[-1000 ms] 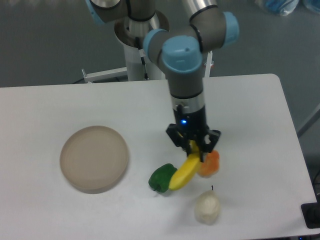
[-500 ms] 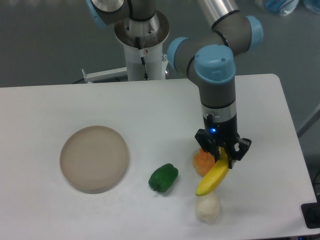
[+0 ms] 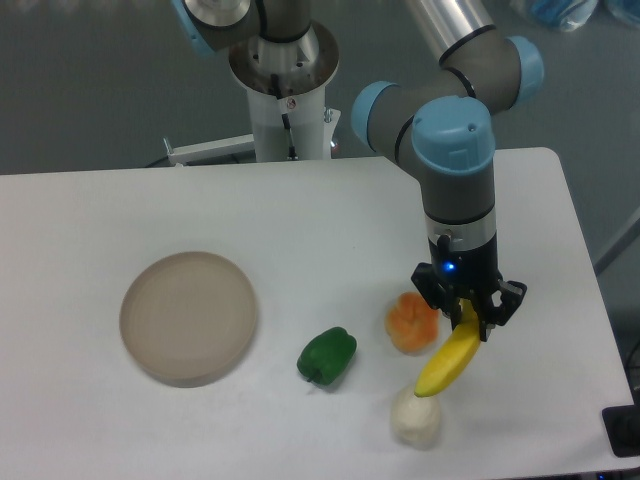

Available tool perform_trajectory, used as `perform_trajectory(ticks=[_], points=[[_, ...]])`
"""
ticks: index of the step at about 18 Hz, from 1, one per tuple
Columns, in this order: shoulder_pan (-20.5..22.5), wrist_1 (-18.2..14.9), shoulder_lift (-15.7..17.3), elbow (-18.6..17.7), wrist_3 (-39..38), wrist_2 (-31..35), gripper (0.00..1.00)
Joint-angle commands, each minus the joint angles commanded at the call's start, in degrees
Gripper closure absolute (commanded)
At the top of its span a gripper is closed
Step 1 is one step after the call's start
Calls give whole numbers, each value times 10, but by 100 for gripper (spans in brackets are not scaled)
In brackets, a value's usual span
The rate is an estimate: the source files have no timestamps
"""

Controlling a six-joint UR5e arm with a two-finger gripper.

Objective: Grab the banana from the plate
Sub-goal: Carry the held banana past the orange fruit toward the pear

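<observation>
The bright yellow banana [image 3: 449, 362] hangs tilted in my gripper [image 3: 469, 313], which is shut on its upper end. Its lower tip hangs just over the whitish pear [image 3: 415, 417]. The banana is at the right side of the table, far from the plate. The beige-tan round plate [image 3: 189, 317] lies at the left of the table with nothing on it.
An orange lobed fruit [image 3: 410, 323] lies just left of my gripper. A green bell pepper [image 3: 326, 355] lies between it and the plate. The table's right edge [image 3: 590, 300] is near my gripper. The arm's base column [image 3: 285, 90] stands at the back.
My gripper has carried the banana to the right, from beside the green pepper, past the orange fruit, to above the pear. The other objects have not moved.
</observation>
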Motion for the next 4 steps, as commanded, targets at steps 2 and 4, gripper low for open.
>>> perform_trajectory(ticks=[2,4], points=[[0,0,-1,-1,-1,1,66],[-1,0,0,-2,-1,2,66]])
